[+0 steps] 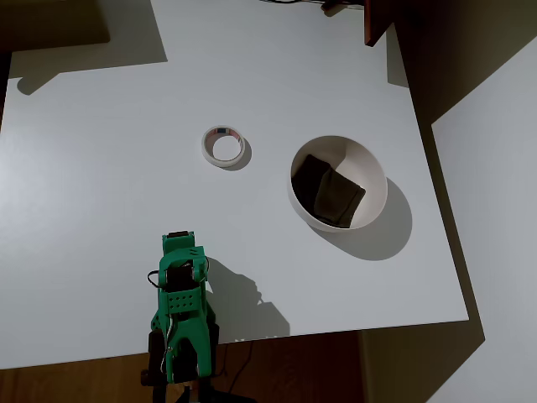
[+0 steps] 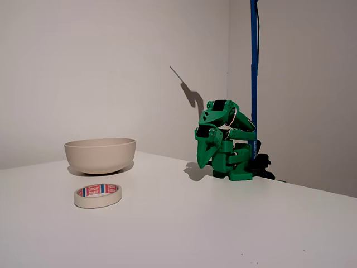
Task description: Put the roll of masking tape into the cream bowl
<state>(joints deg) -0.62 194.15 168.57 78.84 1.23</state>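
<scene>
Roll of masking tape (image 1: 224, 147): flat on the white counter (image 1: 101, 185), hole up, red and blue print on the inner core; nothing touching it. In the fixed view (image 2: 97, 195), nearest the camera, in front of the bowl.

Cream bowl (image 1: 338, 182): upright on the counter, right of the tape in the overhead view, near it but apart. Dark brown squarish patch (image 1: 329, 191) inside, on the bottom. Seen side-on in the fixed view (image 2: 100, 154) as a smooth, rounded wall; interior hidden there.

Green arm (image 1: 180, 315): folded over its base at the lower edge of the counter in the overhead view, well apart from tape and bowl. Hand (image 2: 203, 162) pointing down toward the counter in the fixed view, tip just above the surface, holding nothing. Opening of the fingers: cannot tell.

Blue pole (image 2: 254, 72): vertical, behind the arm.
</scene>
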